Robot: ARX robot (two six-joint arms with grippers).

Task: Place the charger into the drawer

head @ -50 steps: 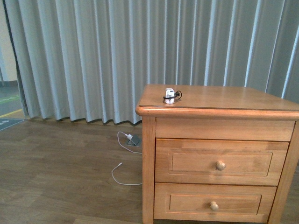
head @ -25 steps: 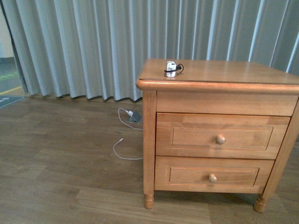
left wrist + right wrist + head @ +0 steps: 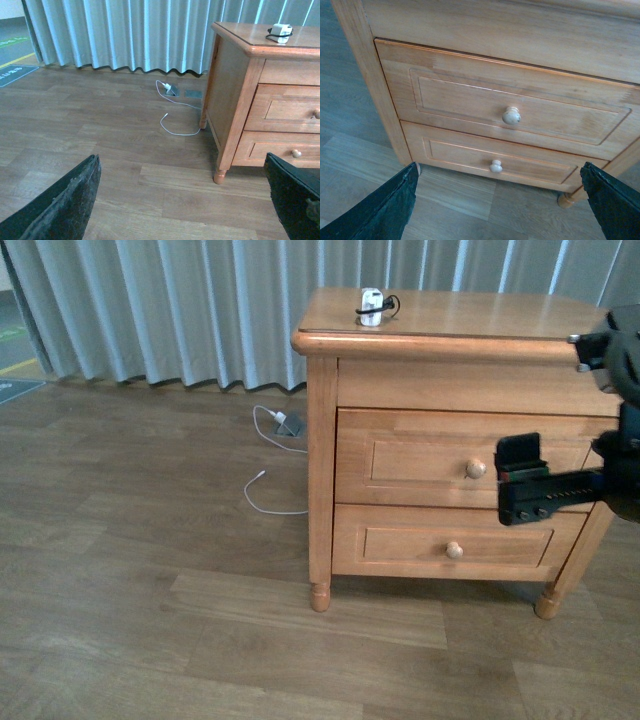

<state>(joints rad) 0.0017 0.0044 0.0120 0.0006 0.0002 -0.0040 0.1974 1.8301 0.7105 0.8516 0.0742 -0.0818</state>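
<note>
Place: I read this as a bedroom-style room | honey-brown wooden nightstand (image 3: 322,490) against a floor-length grey curtain (image 3: 200,310) | wood-plank floor (image 3: 130,570) | grey floor socket near the curtain's foot.

The right claw (image 3: 522,480) has come up before the drawer (image 3: 420,460).

No readable text (floor marking (image 3: 15,75) lettering blurred).

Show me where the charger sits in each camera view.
Front view: charger on the nightstand top, toward its left end.
Left wrist view: charger on the same top, near the front edge.
Right wrist view: not in it.
Shared landmark: the upper drawer's knob, seen in all three.
</note>
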